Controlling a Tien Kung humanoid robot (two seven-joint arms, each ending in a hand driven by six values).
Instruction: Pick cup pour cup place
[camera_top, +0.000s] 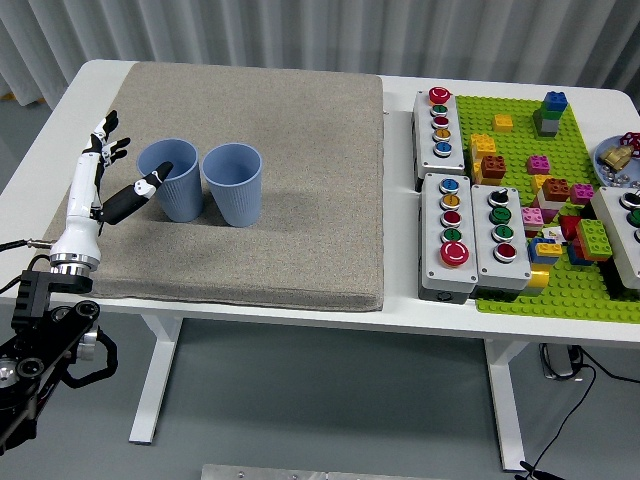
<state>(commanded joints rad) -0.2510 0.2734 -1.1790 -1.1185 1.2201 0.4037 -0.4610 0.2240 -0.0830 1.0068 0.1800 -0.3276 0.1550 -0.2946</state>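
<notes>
Two blue cups stand upright side by side on the grey mat (260, 130): the left cup (170, 178) and the right cup (233, 183), almost touching. My left hand (108, 170) is just left of the left cup, open, fingers spread and pointing up the table. Its thumb tip reaches the cup's left wall near the rim, but the fingers hold nothing. What is inside the cups cannot be made out. The right arm is out of view.
Right of the mat sit grey button boxes (470, 235) with coloured buttons and a green brick baseplate (560, 290) carrying several loose bricks. A small dish (620, 160) lies at the far right edge. The table's left edge is close to my left hand.
</notes>
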